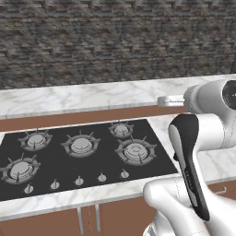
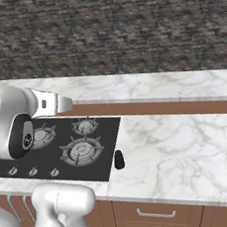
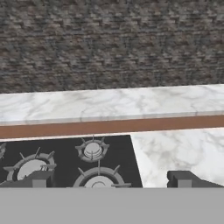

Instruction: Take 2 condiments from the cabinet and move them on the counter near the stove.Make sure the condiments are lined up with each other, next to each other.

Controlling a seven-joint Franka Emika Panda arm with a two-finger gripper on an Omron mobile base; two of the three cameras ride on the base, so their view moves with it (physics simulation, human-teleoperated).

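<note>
Left base view: arm (image 1: 193,152) hovering by stove (image 1: 78,154), five burners, five knobs showing.
Right base view: one black shaker (image 2: 119,159) sitting on table (image 2: 179,148), just right of stove edge; likely first condiment placed, red bottle fetch coming next.
Hand view: end effector (image 3: 109,178) fingers spread wide, gripping nothing.

You see the counter (image 2: 179,148) in smooth white marble with grey veins; at its nine o'clock lies the stove (image 1: 69,156), flat black glass carrying grey metal burners and small silver knobs. The black shaker bottle (image 2: 119,159) looks matt. The wall (image 3: 109,43) is rough dark stone.
</note>
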